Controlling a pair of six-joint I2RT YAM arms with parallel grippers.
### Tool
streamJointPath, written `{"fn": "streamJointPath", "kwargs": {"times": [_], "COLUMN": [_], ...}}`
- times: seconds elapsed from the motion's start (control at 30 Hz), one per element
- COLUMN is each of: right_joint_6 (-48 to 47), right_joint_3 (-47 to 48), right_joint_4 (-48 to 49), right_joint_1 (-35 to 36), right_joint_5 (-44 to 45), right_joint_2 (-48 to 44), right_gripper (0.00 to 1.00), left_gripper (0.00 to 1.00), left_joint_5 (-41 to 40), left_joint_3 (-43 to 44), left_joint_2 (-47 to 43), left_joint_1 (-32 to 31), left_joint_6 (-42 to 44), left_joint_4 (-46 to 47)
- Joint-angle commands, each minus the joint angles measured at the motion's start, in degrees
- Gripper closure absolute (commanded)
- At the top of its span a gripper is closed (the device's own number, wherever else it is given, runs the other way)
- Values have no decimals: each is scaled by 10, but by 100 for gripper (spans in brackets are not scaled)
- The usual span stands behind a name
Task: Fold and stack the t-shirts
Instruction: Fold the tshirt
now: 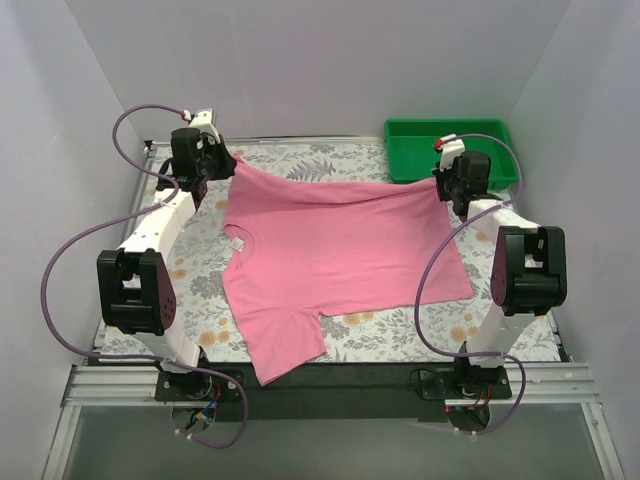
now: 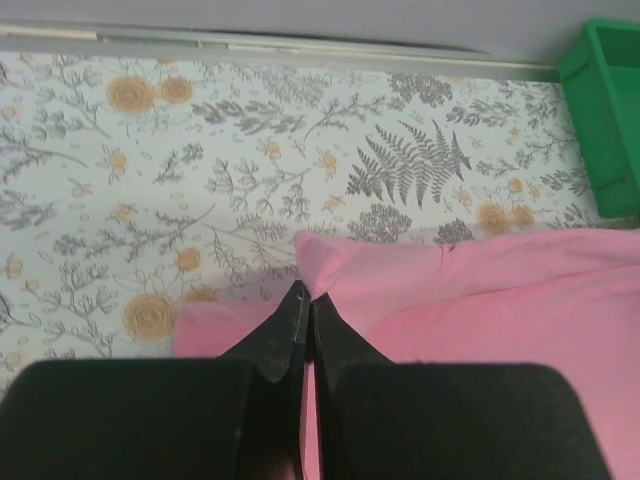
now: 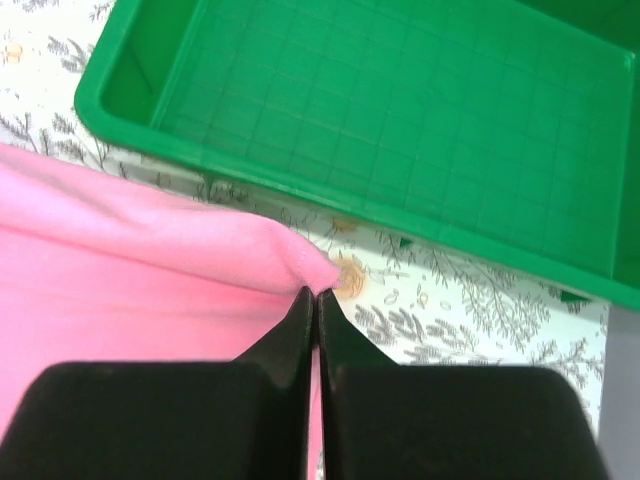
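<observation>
The left gripper (image 2: 305, 300), at ten o'clock on the floral table (image 1: 400, 335), is clamped on one far corner of the pink t-shirt (image 1: 330, 250). The right gripper (image 3: 315, 298), at two o'clock, pinches the other. The shirt's far edge stretches between them and the rest spreads over the table's centre, with a green tray (image 1: 445, 124) at one o'clock.

L hand (image 2: 305, 305) pinching pink t-shirt (image 2: 480, 300) edge.

The t-shirt (image 1: 340, 250) is soft matt cloth; the tray (image 3: 400, 130) is glossy moulded plastic with a gridded floor; the counter (image 2: 200, 170) wears printed floral fabric.
</observation>
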Motion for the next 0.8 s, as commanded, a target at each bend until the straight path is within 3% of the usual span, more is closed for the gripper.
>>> {"fn": "streamJointPath", "kwargs": {"times": [0.0,0.5,0.77], "right_joint_6": [-2,11,1], "right_joint_3": [-24,-51,0], "right_joint_4": [25,32,37], "right_joint_1": [-2,-2,-2], "right_joint_5": [21,92,65], "right_joint_2": [-38,-16,34], "right_gripper": [99,99,99], "left_gripper": [100,100,100], "left_joint_5": [2,-41,-92], "left_joint_3": [-23,-100,-30], "left_joint_2": [-44,-107,-87], "left_joint_1": [3,3,10], "left_joint_6": [-24,-72,-65], "left_joint_4": [-38,-52,-68]}}
